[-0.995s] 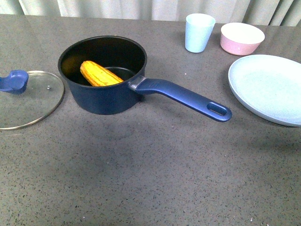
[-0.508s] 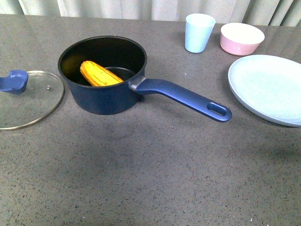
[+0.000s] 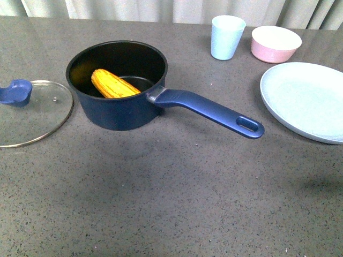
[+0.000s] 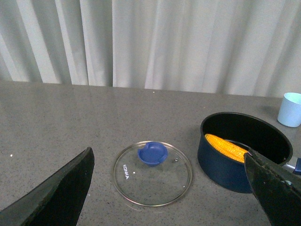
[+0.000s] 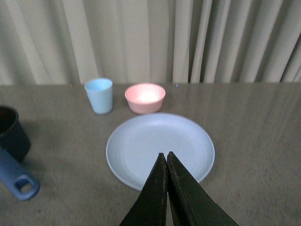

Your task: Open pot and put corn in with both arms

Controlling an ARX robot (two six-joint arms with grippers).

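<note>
The task looks finished — the corn (image 3: 114, 84) lies inside the pot (image 3: 119, 85), leaning against its black wall, and the glass lid (image 3: 33, 111) rests flat on the worktop (image 3: 171, 193) near its left edge, just beside the pot. No further grasp seems called for; at most the arms need to settle clear of the things. Neither arm shows in the front view. The left tool (image 4: 174, 188) hangs above the lid with its jaws spread wide, empty. The right tool (image 5: 166, 162) hovers over the pale blue plate (image 5: 141, 146) toward the right edge — jaws pressed together, gripping nothing.
</note>
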